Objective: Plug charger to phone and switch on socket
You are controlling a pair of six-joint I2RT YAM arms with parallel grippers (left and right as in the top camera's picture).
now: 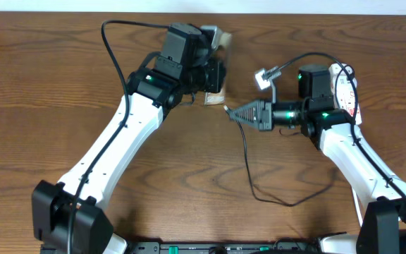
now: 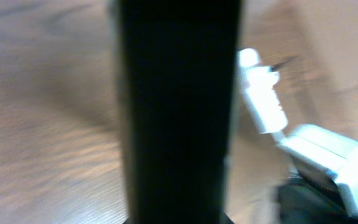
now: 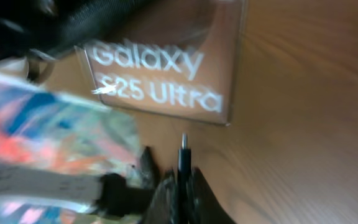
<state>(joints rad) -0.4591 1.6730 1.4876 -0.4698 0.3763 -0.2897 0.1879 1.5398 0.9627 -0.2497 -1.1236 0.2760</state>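
The wooden table (image 1: 48,85) carries both arms. At far centre the left gripper (image 1: 216,70) is clamped on the phone (image 3: 166,68), which it holds tilted up. The socket (image 1: 345,88) lies at the far right, partly under the right arm. Just right of the phone, the right gripper (image 1: 232,113) is closed on the charger (image 1: 249,159), whose cable loops nearward and right. Its tip (image 3: 183,144) points at the phone's lettered end, just short of touching.

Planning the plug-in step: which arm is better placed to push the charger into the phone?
Right. The right fingers hold the charger tip, aimed at the phone; the left fingers only hold it.
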